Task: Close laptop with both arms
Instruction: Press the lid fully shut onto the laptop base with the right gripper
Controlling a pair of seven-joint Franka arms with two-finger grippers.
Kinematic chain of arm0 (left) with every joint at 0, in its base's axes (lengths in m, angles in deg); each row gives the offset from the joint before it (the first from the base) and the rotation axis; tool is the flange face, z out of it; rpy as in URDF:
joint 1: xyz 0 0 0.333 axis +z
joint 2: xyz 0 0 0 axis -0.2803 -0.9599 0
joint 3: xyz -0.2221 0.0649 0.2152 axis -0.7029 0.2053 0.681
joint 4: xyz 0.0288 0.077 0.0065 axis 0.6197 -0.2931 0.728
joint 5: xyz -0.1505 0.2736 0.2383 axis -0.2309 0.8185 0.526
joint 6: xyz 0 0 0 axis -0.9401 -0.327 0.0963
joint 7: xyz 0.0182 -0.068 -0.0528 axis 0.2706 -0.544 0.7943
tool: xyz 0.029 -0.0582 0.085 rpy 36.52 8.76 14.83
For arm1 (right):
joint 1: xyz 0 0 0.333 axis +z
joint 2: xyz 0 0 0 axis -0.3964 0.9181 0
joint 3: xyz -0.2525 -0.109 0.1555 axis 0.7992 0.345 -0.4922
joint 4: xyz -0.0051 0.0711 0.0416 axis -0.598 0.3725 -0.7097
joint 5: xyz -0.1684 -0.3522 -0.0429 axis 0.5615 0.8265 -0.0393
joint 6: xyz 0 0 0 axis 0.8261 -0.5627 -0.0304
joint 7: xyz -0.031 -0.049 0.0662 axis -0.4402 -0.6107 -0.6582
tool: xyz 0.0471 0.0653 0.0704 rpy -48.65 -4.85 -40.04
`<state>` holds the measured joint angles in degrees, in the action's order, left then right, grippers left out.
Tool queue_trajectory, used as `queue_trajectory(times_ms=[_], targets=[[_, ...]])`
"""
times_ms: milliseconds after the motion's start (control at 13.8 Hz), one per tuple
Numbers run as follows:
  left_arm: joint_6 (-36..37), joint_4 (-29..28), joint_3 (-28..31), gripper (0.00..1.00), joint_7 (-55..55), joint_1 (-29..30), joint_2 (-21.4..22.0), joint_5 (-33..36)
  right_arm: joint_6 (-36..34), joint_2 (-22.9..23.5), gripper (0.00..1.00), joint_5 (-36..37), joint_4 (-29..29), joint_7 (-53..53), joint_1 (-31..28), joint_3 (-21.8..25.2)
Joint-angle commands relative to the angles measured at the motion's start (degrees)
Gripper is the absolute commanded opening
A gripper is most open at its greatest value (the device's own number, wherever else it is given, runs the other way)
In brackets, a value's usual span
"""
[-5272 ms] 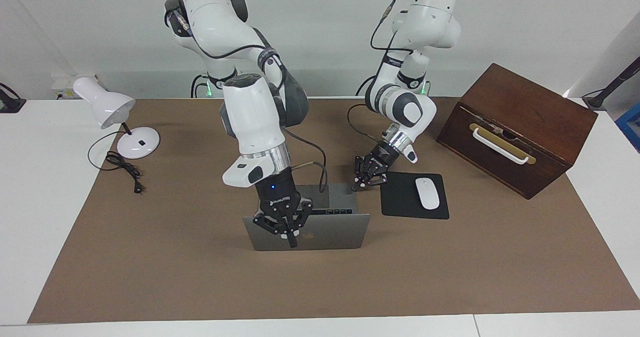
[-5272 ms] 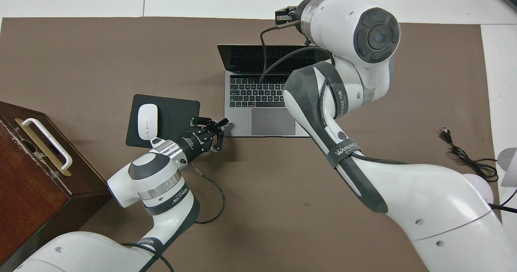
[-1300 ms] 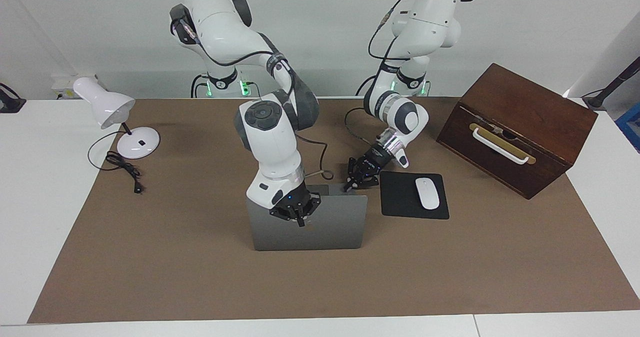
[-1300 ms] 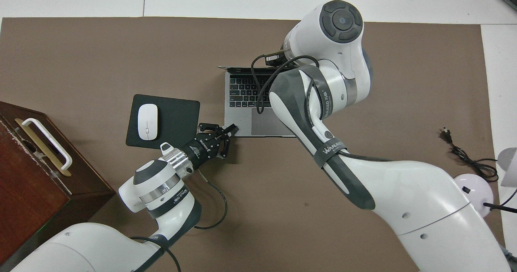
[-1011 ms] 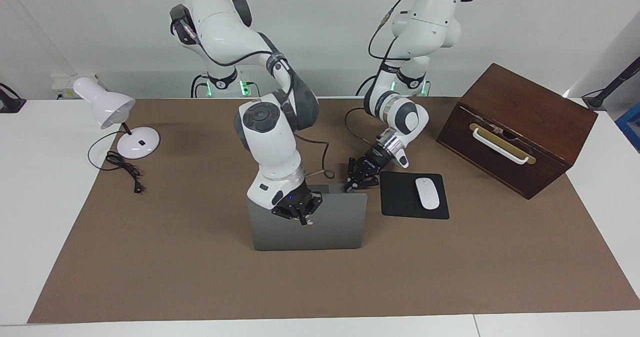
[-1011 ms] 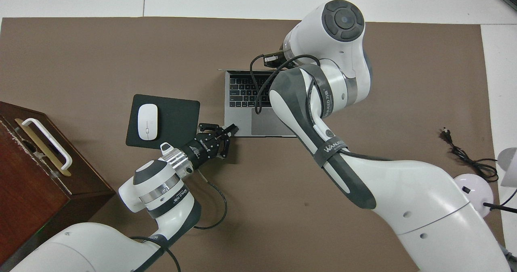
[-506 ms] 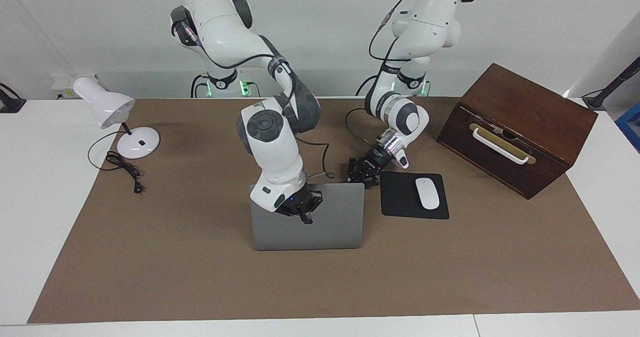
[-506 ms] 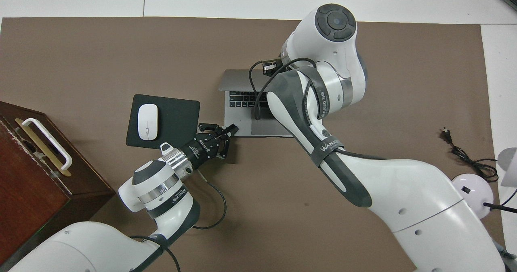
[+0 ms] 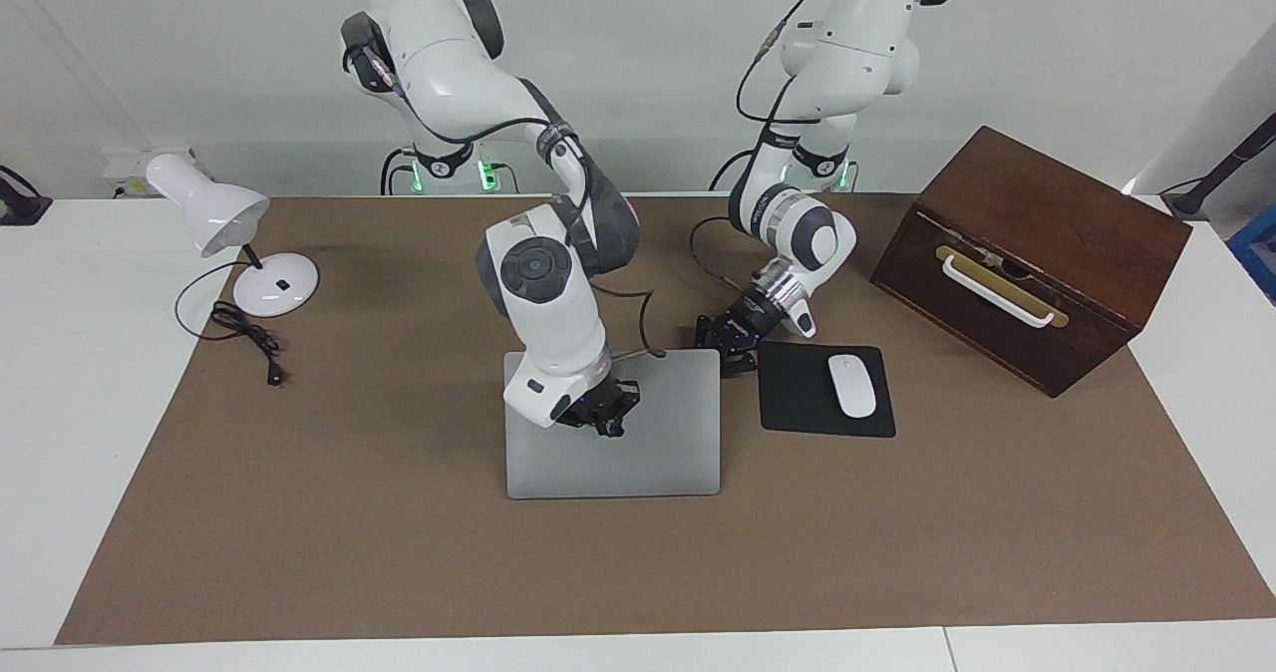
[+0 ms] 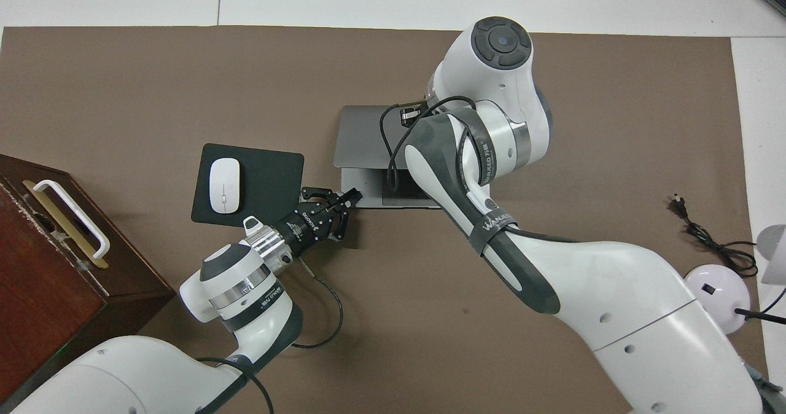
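Lid lower than half a second ago, laptop about half shut

Since the frame before, the lid of the laptop (image 9: 638,433) has come down further: in the overhead view only a narrow strip of the palm rest and trackpad is now seen under its edge, and the keyboard is covered. The laptop (image 10: 362,140) is thin and silver-grey, with a plain metal lid that still slants up; the logo is hidden under the wrist. It sits on the brown mat (image 9: 399,552) in the middle of the table, beside the black mouse pad (image 9: 797,403), which carries a white mouse (image 9: 851,385).

The right gripper (image 9: 603,418) rests on top of the lid, about at its centre, with its fingertips closed together and pressing downward; it holds nothing. The right arm hides much of the lid from above.

The left gripper (image 9: 725,348) is low at the corner of the laptop base nearest the robots, on the side toward the mouse pad. Its fingertips are also closed, and they touch this corner (image 10: 351,196) without gripping it.

A wooden box (image 9: 1027,253) stands toward the left arm's end of the table, and a white desk lamp (image 9: 214,218) toward the right arm's end
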<state>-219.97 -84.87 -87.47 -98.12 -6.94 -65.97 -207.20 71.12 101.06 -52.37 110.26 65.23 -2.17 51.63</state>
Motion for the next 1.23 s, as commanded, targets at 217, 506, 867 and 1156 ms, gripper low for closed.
queue_trajectory(times_ms=[217,506,867,1156], targets=[[0.2,0.9,0.3,0.0,3.5,1.5,-2.8,-1.2,-0.9,-0.6,0.0,-0.9,1.7,-1.9,-0.6,-0.6],[0.0,1.4,0.2,0.0,3.6,1.4,-2.8,-1.2,-1.4,-0.9,0.0,-0.9,3.7,-1.9,-0.8,-0.6],[-0.3,1.5,0.2,0.0,3.7,1.3,-2.8,-1.3,-1.9,-2.1,0.0,-0.7,6.5,-1.9,-1.0,-0.5],[-0.5,1.7,0.3,0.0,3.6,1.3,-2.8,-1.2,-1.9,-2.6,0.0,-0.7,7.8,-1.9,-1.2,-0.5]])
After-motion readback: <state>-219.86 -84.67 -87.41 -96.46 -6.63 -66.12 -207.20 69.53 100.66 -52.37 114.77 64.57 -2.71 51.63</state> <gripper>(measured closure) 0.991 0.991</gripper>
